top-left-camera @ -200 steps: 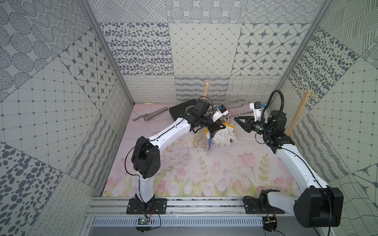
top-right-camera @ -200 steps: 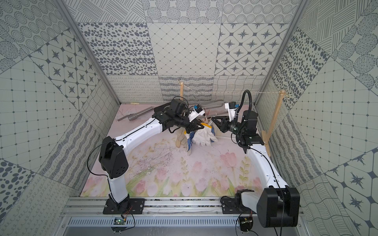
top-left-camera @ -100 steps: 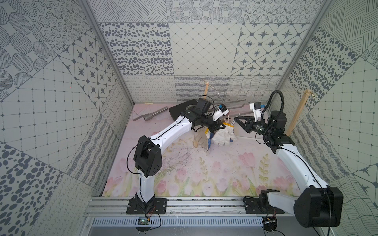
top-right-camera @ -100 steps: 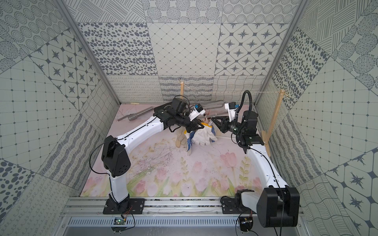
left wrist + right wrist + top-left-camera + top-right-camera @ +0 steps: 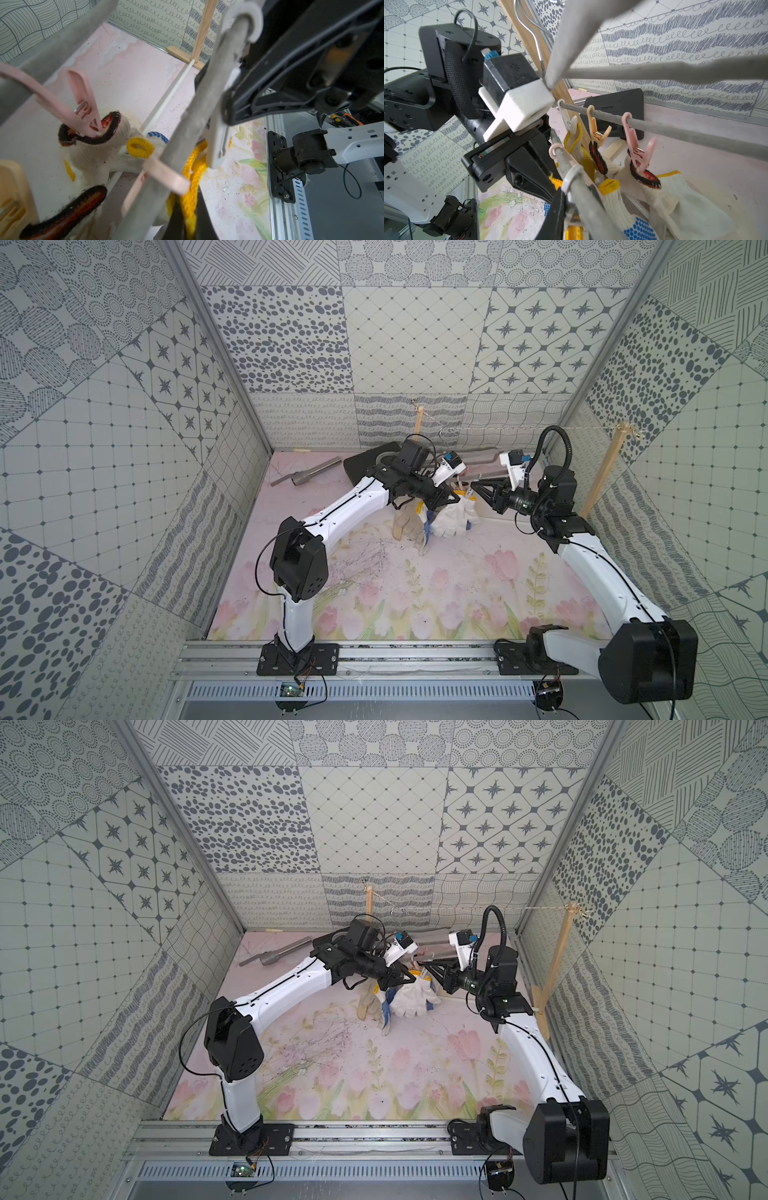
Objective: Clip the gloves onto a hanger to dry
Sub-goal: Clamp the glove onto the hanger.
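**Left gripper** [image 5: 450,499]: jaws fully closed on the yellow cuff [image 5: 190,187] of one glove. The cuff is held up against the nearer grey bar of the hanger [image 5: 182,128].

**Right gripper** [image 5: 474,486]: jaws narrowly apart. Its tip lies on the white peg [image 5: 216,141] hung from that same bar and appears to be squeezing it. The contact is partly hidden.

**Step in hand (judgement):** pegging the held glove. Three pegged gloves [image 5: 645,180] already hang by their cuffs from the hanger's farther bar. The loose gloves [image 5: 451,520] lie on the mat [image 5: 415,593] directly beneath the hanger.

**Next move calls for:**
- Open the peg mouth.
- Feed the cuff edge into it.
- Release the peg before the cuff is let go.

**Clearances:**
- The grippers meet almost tip to tip at the hanger, so sideways room there is slight.
- The string [image 5: 519,430] that carries the hanger's hook runs above the hanger.
- A wooden post [image 5: 418,423] stands behind the hanger.
- A black box [image 5: 361,466] lies behind the hanger, toward the left arm's side.
- In front of the hanger the mat is open.
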